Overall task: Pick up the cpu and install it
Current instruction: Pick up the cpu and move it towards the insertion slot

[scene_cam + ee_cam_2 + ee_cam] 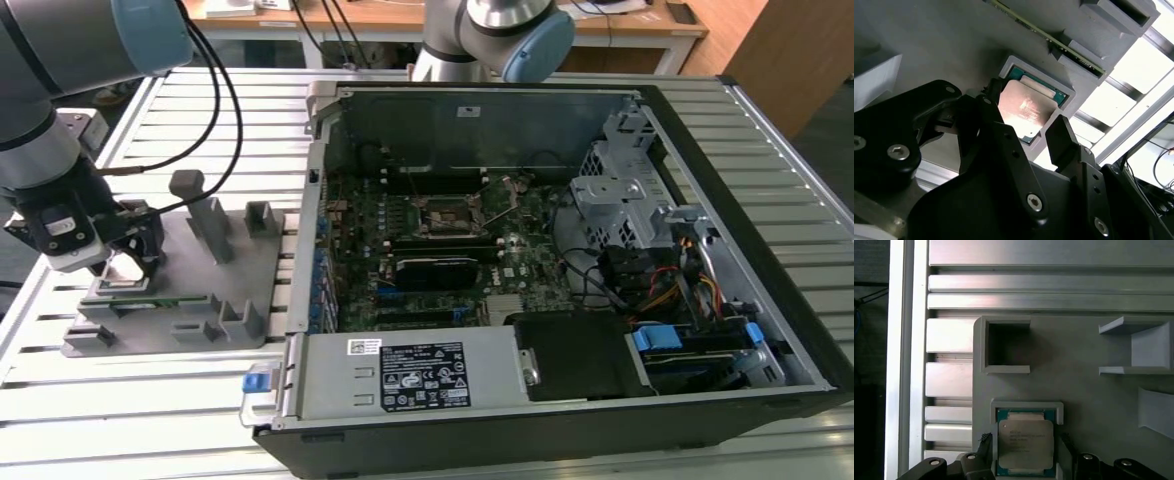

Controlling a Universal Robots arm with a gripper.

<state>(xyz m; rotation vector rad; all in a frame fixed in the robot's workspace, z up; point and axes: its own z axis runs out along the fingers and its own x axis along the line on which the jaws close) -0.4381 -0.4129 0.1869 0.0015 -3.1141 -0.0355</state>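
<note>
The cpu (1025,444) flat in a walled pocket (1026,404) of the grey fixture (1084,390), end effector (1024,442) spread open astride it.

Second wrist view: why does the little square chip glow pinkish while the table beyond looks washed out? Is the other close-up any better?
In the second wrist view the cpu catches a warm glare on its metal top, and the slatted table beyond is blown out white; in the first wrist view the cpu is evenly lit, without glare.
</note>
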